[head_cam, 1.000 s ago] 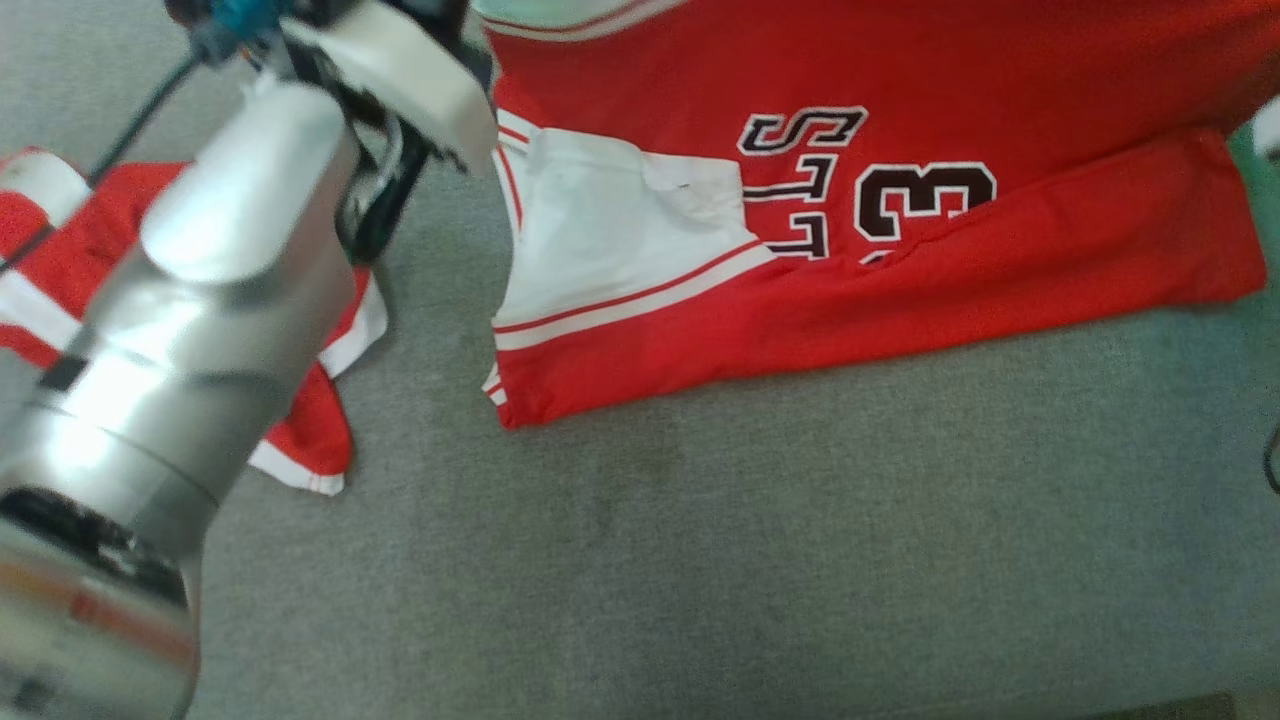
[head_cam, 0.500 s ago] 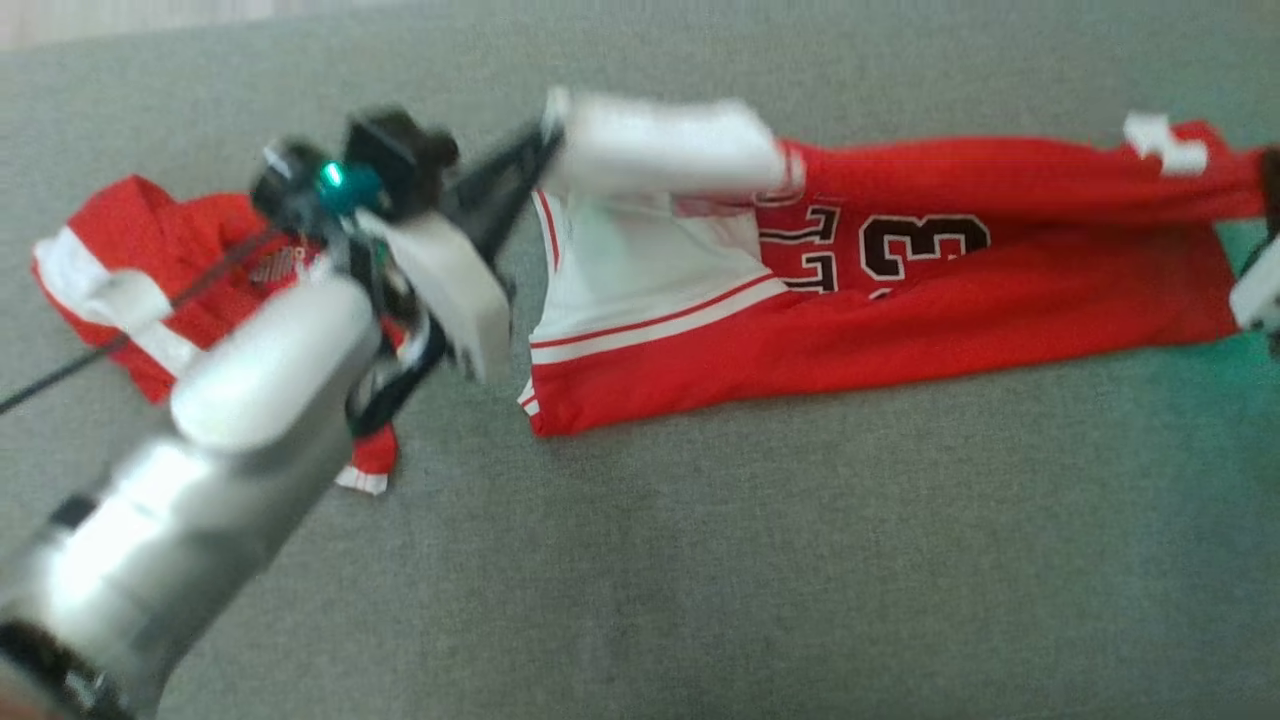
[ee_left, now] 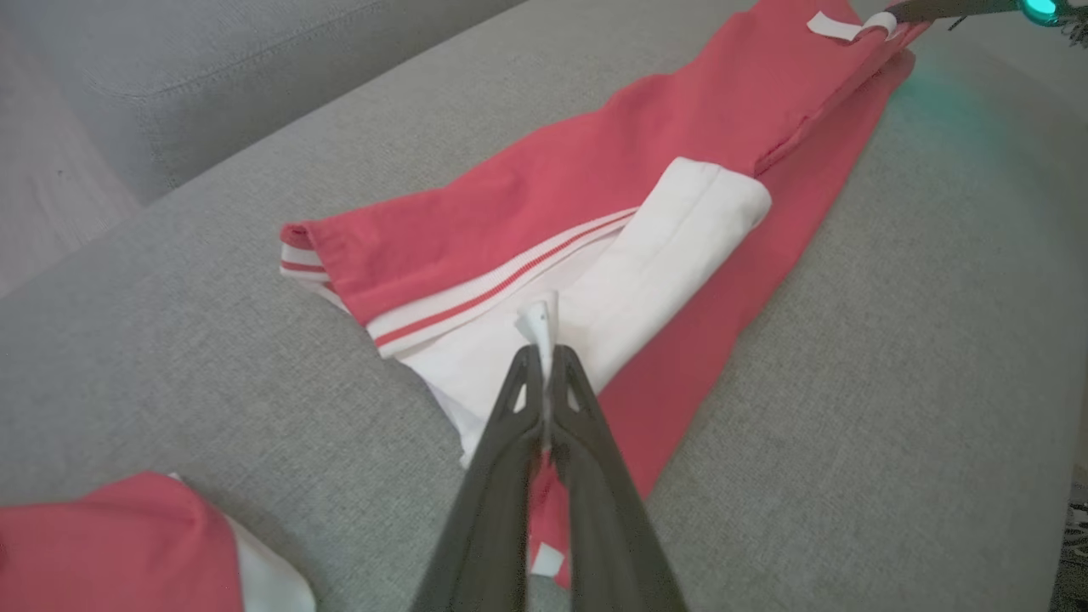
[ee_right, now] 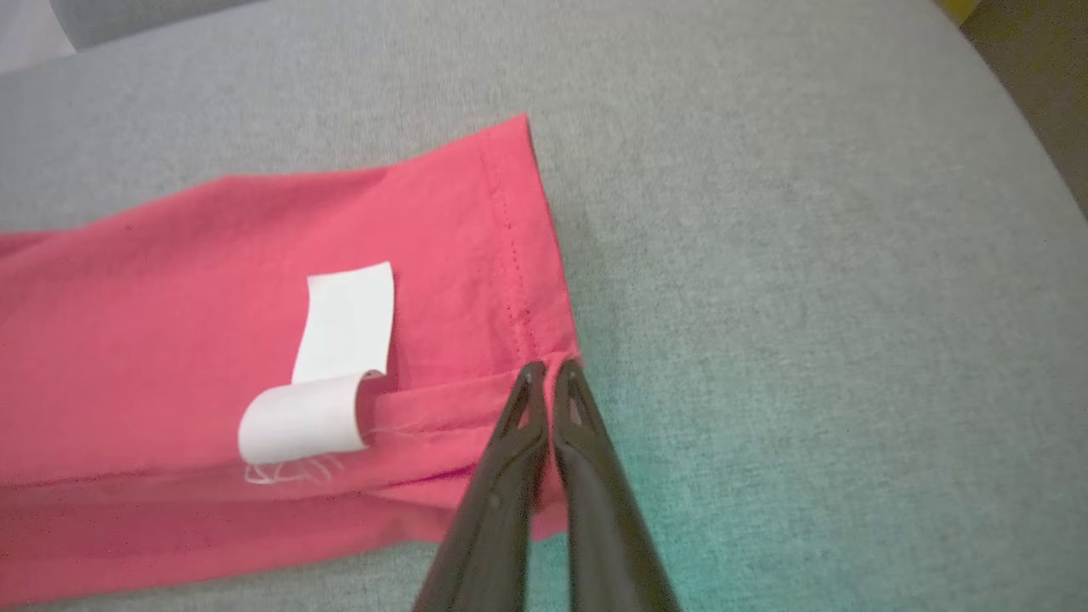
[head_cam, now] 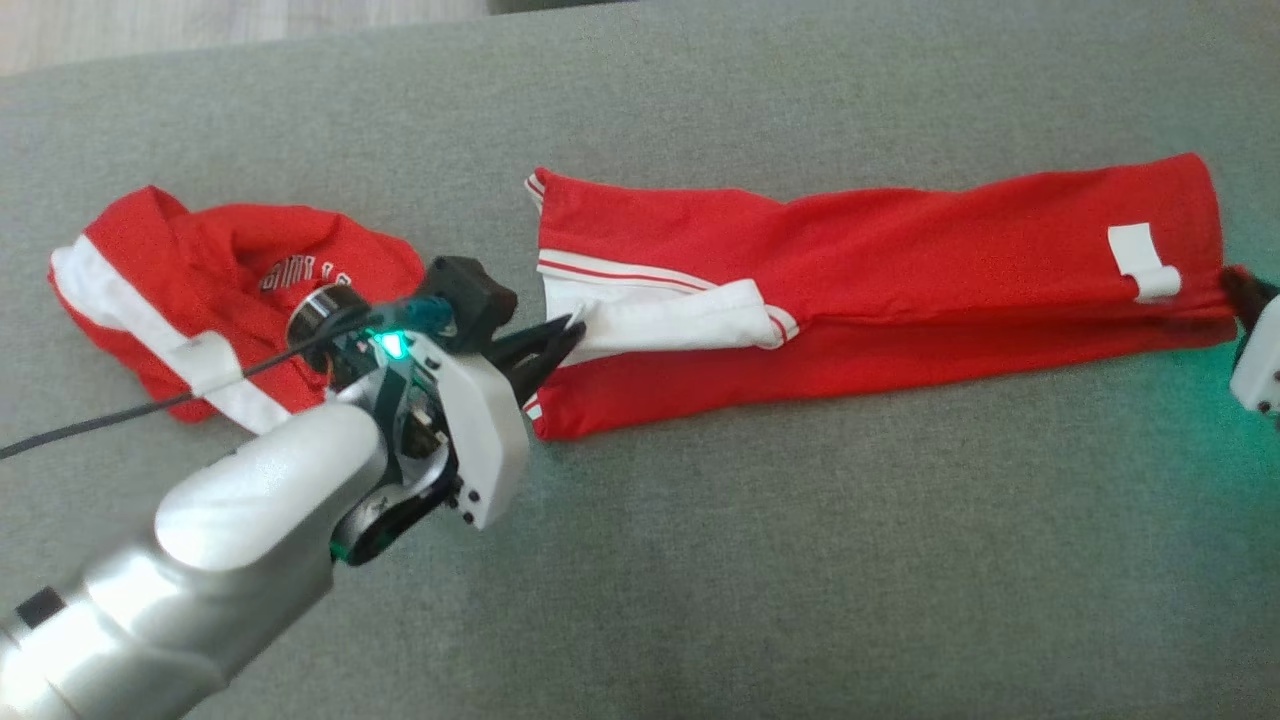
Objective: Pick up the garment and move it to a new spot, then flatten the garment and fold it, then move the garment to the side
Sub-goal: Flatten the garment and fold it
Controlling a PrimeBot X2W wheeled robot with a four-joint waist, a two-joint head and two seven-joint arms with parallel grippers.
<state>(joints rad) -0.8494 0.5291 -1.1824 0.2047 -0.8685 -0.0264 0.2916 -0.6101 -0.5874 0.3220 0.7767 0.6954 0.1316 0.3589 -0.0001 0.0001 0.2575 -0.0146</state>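
Left gripper (head_cam: 568,338) sits at centre left of the head view, its two dark fingers pressed together on a small peak of the white side panel of the red basketball jersey (head_cam: 900,250). In the left wrist view the fingers rise from the bottom edge and meet at that pinched white tip (ee_left: 544,353), with the rest of the jersey running away toward the upper right corner.

The right gripper (head_cam: 1235,285) is at the far right edge of the head view, touching the other end of the jersey. In the right wrist view its fingers are closed at the lower corner of the stitched red hem (ee_right: 550,370), and a bit of red cloth appears caught between the tips.

The jersey lies folded lengthwise into one long red strip across the middle of the grey upholstered cushion (head_cam: 800,560), stretched between the two grippers, with white and red striped trim at its left end.

One white label (head_cam: 1140,262) is sewn near the jersey's right end, its lower end curled over; no writing can be read on it.

A second red garment (head_cam: 200,260) with a white band lies crumpled at the left of the head view, apart from the jersey. It bears small pale lettering, too blurred to read.

Count: two red garments, two grippers.
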